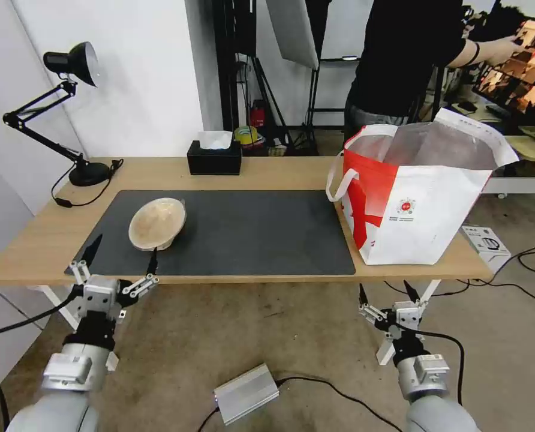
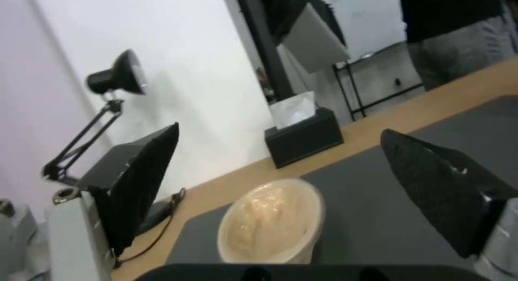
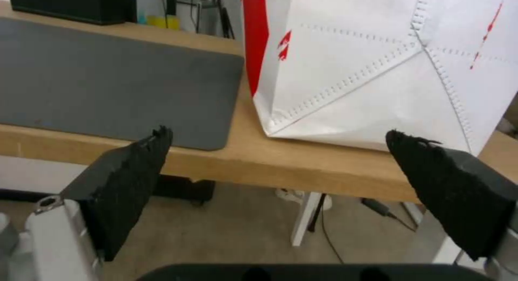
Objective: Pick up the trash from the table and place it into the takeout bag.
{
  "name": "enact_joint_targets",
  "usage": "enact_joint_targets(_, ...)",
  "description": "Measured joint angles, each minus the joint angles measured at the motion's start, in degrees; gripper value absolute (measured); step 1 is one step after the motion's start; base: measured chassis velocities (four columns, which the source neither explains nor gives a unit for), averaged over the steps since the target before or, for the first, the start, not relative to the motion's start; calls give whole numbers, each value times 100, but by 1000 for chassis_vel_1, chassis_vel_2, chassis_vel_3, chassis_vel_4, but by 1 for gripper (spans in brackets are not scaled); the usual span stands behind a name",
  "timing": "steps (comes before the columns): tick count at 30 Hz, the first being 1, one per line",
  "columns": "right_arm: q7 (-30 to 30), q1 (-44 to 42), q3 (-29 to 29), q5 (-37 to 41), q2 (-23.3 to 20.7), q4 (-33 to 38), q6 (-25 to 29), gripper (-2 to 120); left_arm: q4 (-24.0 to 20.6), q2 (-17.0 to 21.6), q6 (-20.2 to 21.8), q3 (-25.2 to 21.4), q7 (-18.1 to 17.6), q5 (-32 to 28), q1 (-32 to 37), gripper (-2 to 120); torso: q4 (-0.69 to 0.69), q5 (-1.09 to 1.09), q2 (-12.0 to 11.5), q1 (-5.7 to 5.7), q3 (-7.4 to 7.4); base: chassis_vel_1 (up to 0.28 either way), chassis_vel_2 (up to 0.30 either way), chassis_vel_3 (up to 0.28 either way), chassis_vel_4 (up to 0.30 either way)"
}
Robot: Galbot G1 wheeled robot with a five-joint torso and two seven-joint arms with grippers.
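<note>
A beige pulp bowl (image 1: 157, 224) lies tipped on its side at the left of the dark grey mat (image 1: 249, 234) on the light-wood table (image 1: 279, 174). My left gripper (image 1: 125, 252) is open just short of the table's front edge, in front of the bowl and apart from it. In the left wrist view the bowl (image 2: 272, 222) lies ahead between the spread black fingers (image 2: 145, 179). The white-and-red takeout bag (image 1: 417, 204) stands open at the table's right end. Below the table edge in front of the bag, my right gripper (image 1: 385, 292) is open and holds nothing. The right wrist view faces the bag (image 3: 378, 70).
A black tissue box (image 1: 214, 157) sits at the back middle of the table and a black desk lamp (image 1: 75, 90) at the back left. A small white box (image 1: 486, 240) lies by the table's right end. A silver box (image 1: 246, 393) and cables are on the floor.
</note>
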Motion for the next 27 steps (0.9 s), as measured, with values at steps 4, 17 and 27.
enact_joint_targets(4,0,25,-13,-4,13,-8,-6,100,194,375,-1,120,13,-119,-133,100,0,0,0,0,0,0,0,0,0)
enact_joint_targets(17,0,81,-29,-12,44,-12,-27,100,795,1147,13,448,143,-473,-427,100,0,1,0,0,0,0,0,0,0)
enact_joint_targets(27,0,90,-55,-39,93,-26,-32,100,1384,1641,30,666,259,-652,-808,100,0,1,0,0,0,0,0,0,0)
